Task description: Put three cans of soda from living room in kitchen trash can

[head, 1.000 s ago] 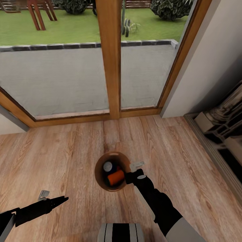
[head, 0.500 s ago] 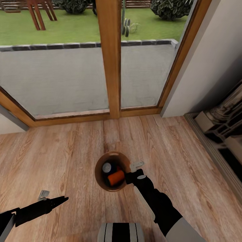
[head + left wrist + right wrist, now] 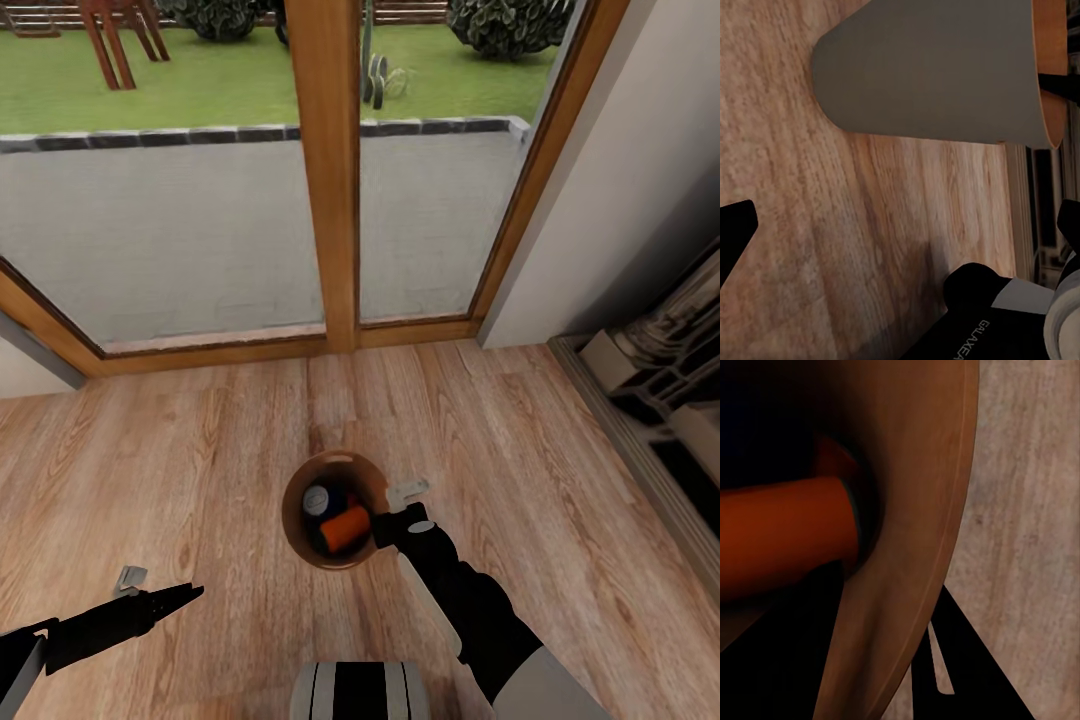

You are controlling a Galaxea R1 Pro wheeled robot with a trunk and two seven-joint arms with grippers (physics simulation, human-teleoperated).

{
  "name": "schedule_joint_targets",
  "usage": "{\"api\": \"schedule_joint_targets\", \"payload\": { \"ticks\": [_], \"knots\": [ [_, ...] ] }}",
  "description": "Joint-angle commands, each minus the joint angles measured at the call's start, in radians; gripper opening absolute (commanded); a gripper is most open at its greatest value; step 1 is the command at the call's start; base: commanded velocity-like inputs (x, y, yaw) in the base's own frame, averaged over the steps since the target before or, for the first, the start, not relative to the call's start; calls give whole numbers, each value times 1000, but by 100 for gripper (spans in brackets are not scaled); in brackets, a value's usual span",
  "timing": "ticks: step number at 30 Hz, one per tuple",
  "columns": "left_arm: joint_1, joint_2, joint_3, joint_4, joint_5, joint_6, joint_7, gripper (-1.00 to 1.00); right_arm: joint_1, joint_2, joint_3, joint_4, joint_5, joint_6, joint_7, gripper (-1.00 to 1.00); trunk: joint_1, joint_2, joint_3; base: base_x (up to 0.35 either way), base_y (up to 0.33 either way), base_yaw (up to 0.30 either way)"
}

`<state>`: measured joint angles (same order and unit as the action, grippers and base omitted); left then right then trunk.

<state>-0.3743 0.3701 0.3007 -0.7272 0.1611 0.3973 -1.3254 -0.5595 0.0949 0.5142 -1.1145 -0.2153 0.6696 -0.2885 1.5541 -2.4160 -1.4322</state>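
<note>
Right pincer (image 3: 408,492) closed on the bin (image 3: 297,535) rim, holding the bin. Orange can (image 3: 345,527) inside. Left pincer (image 3: 130,577): state unclear.

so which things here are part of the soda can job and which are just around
Part of the job:
- trash can
- orange soda can inside it
- dark blue soda can inside it
- right gripper at the rim

Just around:
- left gripper over the wood floor
- glass doors
- cabinet
</note>
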Motion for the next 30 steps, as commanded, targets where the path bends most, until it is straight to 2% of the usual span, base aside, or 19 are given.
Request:
{"api": "schedule_joint_targets", "payload": {
  "ticks": [1, 19, 23, 30],
  "knots": [
    [0, 0, 0, 0, 0, 0, 0, 100, 0, 0, 1, -1, -4, -2, 0, -100, 0, 0, 0, 0, 0, 0],
    [0, 0, 0, 0, 0, 0, 0, 100, 0, 0, 1, -1, -4, -2, 0, -100, 8, -14, -6, 0, 0, 0],
    [0, 0, 0, 0, 0, 0, 0, 100, 0, 0, 1, -1, -4, -2, 0, -100, 23, -42, -19, 0, 0, 0],
    [0, 0, 0, 0, 0, 0, 0, 100, 0, 0, 1, -1, -4, -2, 0, -100, 23, -42, -19, 0, 0, 0]
  ]
}}
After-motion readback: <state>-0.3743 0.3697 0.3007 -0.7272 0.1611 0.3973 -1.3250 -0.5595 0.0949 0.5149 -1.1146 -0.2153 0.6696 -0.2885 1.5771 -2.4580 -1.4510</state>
